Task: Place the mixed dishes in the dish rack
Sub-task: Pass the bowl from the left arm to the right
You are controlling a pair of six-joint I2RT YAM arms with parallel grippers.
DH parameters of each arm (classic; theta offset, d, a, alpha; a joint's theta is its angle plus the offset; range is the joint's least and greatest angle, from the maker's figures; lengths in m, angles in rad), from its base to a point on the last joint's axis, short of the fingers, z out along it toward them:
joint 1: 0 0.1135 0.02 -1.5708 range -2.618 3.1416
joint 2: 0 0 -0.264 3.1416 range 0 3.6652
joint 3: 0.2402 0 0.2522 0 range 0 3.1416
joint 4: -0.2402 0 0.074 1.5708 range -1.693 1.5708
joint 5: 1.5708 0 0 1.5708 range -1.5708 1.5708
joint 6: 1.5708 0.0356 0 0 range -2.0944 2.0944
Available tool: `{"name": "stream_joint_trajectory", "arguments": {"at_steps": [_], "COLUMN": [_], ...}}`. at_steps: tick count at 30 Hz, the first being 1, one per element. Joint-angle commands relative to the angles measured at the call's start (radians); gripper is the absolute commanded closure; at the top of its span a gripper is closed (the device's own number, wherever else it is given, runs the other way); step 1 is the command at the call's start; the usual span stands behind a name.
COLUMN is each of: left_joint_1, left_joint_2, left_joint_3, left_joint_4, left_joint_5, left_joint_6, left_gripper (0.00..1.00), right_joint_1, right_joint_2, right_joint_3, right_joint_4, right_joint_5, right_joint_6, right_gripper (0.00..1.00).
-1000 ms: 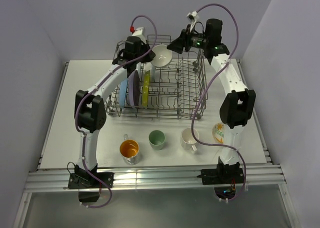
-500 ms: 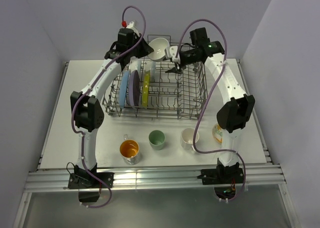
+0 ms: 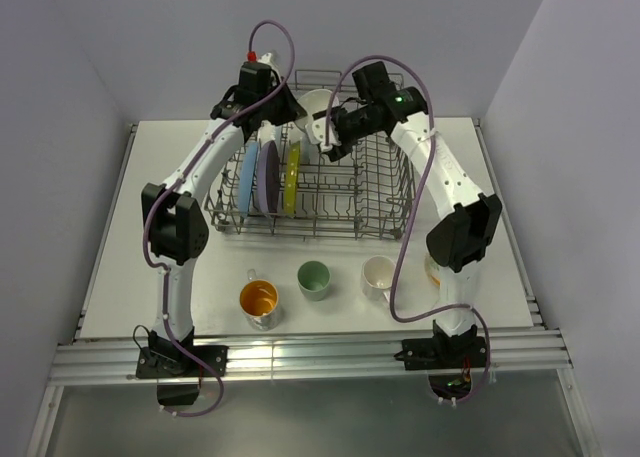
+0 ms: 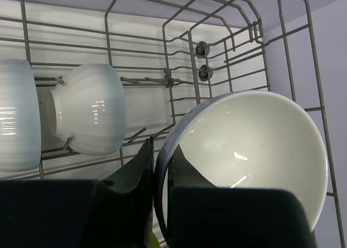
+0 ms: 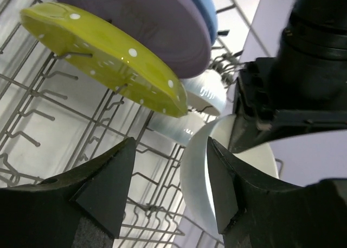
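I hold the left claw (image 4: 160, 158) clamped on the rim of the round white ceramic bowl (image 4: 244, 150), one finger inside the wall and one outside. The white ceramic bowl hangs tilted over the far end of the grey wire dish rack (image 3: 385, 192) and is not yet seated on any tine. Two ribbed white bowls (image 4: 87, 115) sit in the rack beside it. The upright blue plate (image 3: 246, 182), lavender plate (image 3: 268, 175) and yellow-green spotted plate (image 3: 291, 177) stand nearer me.

Further right, the right claw (image 5: 171, 150) stands open. Its fingers straddle the bowl's free rim, one just beside the wall and the other apart from it. I judge this to be a handover or a two-claw placement; I cannot tell which.

Procedure:
1. Centre the free rim between the right fingers before closing.
2. Close fully, then release the left claw, never both at once.
3. Lower the bowl on edge between free tines, clear of the ribbed bowls.
4. Avoid knocking the yellow-green plate.
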Motion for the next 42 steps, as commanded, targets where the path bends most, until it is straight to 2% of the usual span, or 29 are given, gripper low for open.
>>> {"name": "stream_joint_trajectory", "arguments": {"at_steps": [1, 5, 11, 14, 17, 27, 29, 30, 32, 35, 36, 39, 42], "left_joint_1": [-0.024, -0.035, -0.055, -0.066, -0.076, -0.084, -0.084, -0.084, -0.084, -0.082, -0.082, -0.078, -0.066], "left_joint_2": [-0.107, -0.121, -0.15, -0.161, -0.164, -0.159, -0.161, -0.164, -0.169, -0.182, -0.189, -0.218, -0.25], "left_joint_3": [0.036, 0.042, 0.023, 0.022, 0.03, 0.04, 0.043, 0.042, 0.034, 0.011, 0.004, -0.033, -0.055], "left_joint_4": [0.027, 0.001, -0.021, -0.024, -0.036, -0.041, -0.035, -0.029, -0.019, 0.0, 0.013, 0.034, 0.062], "left_joint_5": [-0.012, -0.047, -0.108, -0.128, -0.154, -0.17, -0.162, -0.145, -0.13, -0.101, -0.096, -0.101, -0.122], "left_joint_6": [0.023, 0.051, 0.08, 0.089, 0.1, 0.105, 0.097, 0.088, 0.075, 0.052, 0.048, 0.031, 0.022], "left_gripper": [1.0, 1.0, 1.0, 1.0, 1.0, 1.0, 0.95, 0.87, 0.82, 0.62, 0.49, 0.34, 0.29], "right_joint_1": [0.029, 0.066, 0.089, 0.099, 0.102, 0.105, 0.105, 0.105, 0.103, 0.099, 0.093, 0.08, 0.066], "right_joint_2": [-0.051, -0.042, -0.046, -0.024, -0.013, -0.02, -0.023, -0.025, -0.03, -0.028, -0.028, -0.028, -0.033], "right_joint_3": [-0.033, -0.036, -0.081, -0.066, -0.046, -0.043, -0.047, -0.049, -0.055, -0.053, -0.052, -0.052, -0.056], "right_joint_4": [0.116, 0.133, 0.229, 0.223, 0.223, 0.196, 0.193, 0.194, 0.206, 0.222, 0.228, 0.239, 0.26], "right_joint_5": [0.141, 0.259, 0.367, 0.414, 0.43, 0.405, 0.396, 0.385, 0.374, 0.351, 0.335, 0.31, 0.27], "right_joint_6": [0.084, 0.101, 0.185, 0.207, 0.237, 0.256, 0.261, 0.264, 0.28, 0.32, 0.333, 0.38, 0.444], "right_gripper": [0.38, 0.38, 0.41, 0.42, 0.48, 0.8, 0.83, 0.88, 0.91, 0.94, 0.96, 0.97, 0.99]}}
